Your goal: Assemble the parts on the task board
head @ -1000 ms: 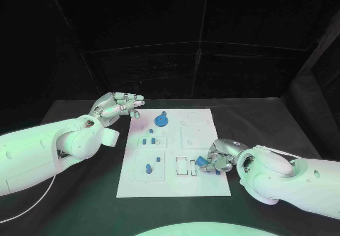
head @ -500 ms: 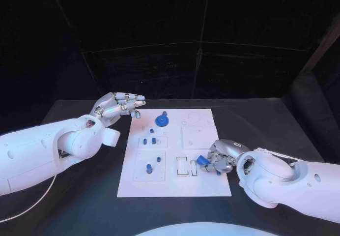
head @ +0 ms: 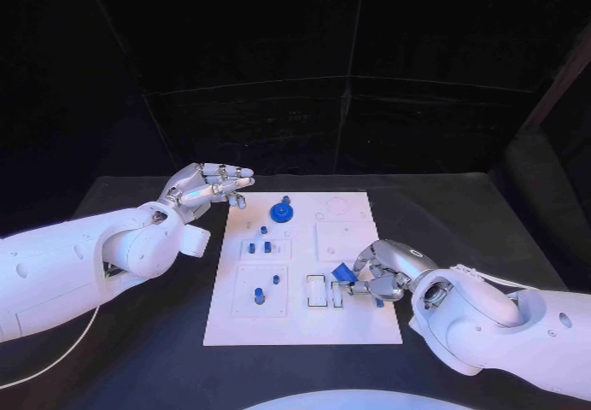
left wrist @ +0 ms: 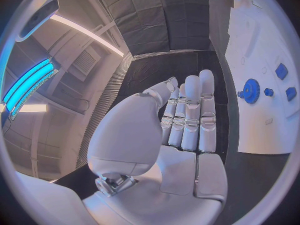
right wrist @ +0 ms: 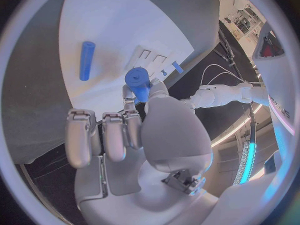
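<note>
right hand (head: 382, 275): you see it over the task board (head: 351, 329)'s right edge, pinching a blue part (head: 343, 272) beside the rectangular slots (head: 323, 290)
left hand (head: 207, 184): raised off the board's far left corner; fingers straight, close together, grasping nothing
blue gear (head: 282, 210): on the board's far end, near your left hand
small blue pieces (head: 259, 248): standing in the board's left half
blue rod (right wrist: 86, 60): lying on the board

right robot hand (head: 379, 275) lifted its blue part (head: 343, 272) slightly.
</note>
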Motion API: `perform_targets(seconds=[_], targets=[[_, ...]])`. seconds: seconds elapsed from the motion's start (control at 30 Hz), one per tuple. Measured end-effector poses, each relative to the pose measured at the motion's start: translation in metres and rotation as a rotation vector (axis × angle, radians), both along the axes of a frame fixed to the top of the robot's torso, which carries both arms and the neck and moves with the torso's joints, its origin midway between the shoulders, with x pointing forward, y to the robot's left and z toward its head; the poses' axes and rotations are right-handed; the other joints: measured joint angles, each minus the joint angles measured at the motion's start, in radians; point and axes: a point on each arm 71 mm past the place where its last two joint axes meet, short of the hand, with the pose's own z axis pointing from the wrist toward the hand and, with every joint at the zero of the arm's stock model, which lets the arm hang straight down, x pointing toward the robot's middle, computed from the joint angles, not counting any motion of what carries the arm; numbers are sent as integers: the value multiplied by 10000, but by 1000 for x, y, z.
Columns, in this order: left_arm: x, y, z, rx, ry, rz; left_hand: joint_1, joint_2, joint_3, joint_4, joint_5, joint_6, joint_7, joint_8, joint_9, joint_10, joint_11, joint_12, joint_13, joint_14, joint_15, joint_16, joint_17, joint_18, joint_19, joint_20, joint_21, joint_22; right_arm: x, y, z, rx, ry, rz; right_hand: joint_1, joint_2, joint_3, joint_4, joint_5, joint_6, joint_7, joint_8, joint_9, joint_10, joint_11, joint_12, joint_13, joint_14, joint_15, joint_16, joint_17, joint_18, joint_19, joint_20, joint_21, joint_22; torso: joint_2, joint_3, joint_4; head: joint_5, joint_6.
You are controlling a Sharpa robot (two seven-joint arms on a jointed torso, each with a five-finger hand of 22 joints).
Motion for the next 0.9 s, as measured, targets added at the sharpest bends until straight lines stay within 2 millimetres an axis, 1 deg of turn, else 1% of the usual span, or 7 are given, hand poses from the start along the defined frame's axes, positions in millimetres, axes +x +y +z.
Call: perform_targets(seconds=[0.13, 0.17, 0.33, 0.47, 0.53, 0.7, 0.9], targets=[[0, 0, 0, -3, 1, -9, 0, 0, 0, 0, 0, 0, 0, 0, 0, 0, 0, 0, 0, 0, 0, 0, 0, 0, 0, 0, 0, 0, 1, 10, -2, 157, 161, 151, -215, 208, -137, 81, -274, 17, 17, 1, 44, 36, -36, 0, 0, 0, 0, 0, 0, 0, -1, 0, 0, 0, 6, -5, 0, 15, 0], [0, 0, 0, -4, 1, -11, 0, 0, 0, 0, 0, 0, 0, 0, 0, 0, 0, 0, 0, 0, 0, 0, 0, -1, 0, 0, 0, 0, 1, 12, -3, 181, 212, 194, -258, 243, -163, 82, -321, 37, 36, 1, 174, 37, -36, 0, 0, 0, 0, 0, 0, 1, -1, 0, 0, 0, 7, -6, 0, 15, -1], [0, -1, 0, -12, 4, -31, 0, 0, 0, 0, 0, 0, 0, 0, -1, 0, 0, 0, 0, 0, 0, 0, -9, 0, 0, 0, 0, 1, 3, 27, -6, 282, 477, 454, -526, 272, -270, 101, -409, 123, 20, 48, 448, 2, -112, -43, 0, -17, -54, 0, 0, 0, 36, -37, 0, 0, 9, -7, 0, 27, -5], [0, -1, 0, -17, 5, -43, 0, 0, 0, 0, 0, 0, 0, 0, -1, 0, 0, 0, 1, 0, 0, 0, -8, 0, 0, 0, 0, 1, 5, 32, -9, 242, 662, 549, -690, 390, -401, 95, -467, 244, -6, 102, 501, 18, -131, -43, 0, 0, -73, 0, -1, -1, -2, -76, 0, 0, 12, -5, 0, 54, -5], [0, -1, 0, -19, 6, -44, 0, 0, 0, 0, 0, 0, 0, 0, -1, 0, 0, 0, 1, 0, 0, 0, -8, 0, 0, 0, 0, 1, 6, 35, -10, 205, 754, 600, -794, 493, -426, 95, -470, 303, 11, 166, 545, 18, -204, -106, 0, -18, -131, 0, 0, -1, 34, -112, 0, 0, 12, -5, 0, 65, -11], [-1, -1, 0, -23, 8, -53, 0, 0, 0, 0, 0, 0, 0, 0, -1, 0, 0, 0, 1, 0, 0, 0, -8, 0, 0, 0, 0, 1, 8, 39, -13, 126, 904, 694, -860, 504, -505, 88, -482, 408, 19, 270, 688, 30, -327, -192, 1, -19, -202, 0, -1, 0, 34, -183, 0, 0, 12, -5, -1, 83, -24], [-1, -1, 0, -27, 9, -59, 0, 0, 0, 0, 0, 0, 0, 0, -1, 0, 0, 0, 1, 0, 0, 0, -8, 0, 0, 0, 0, 2, 10, 43, -16, 46, 1006, 750, -924, 517, -583, 88, -526, 475, -17, 310, 762, 19, -340, -195, 2, 2, -252, 0, -1, 1, 0, -217, 0, -1, 13, -4, -9, 100, -41]])
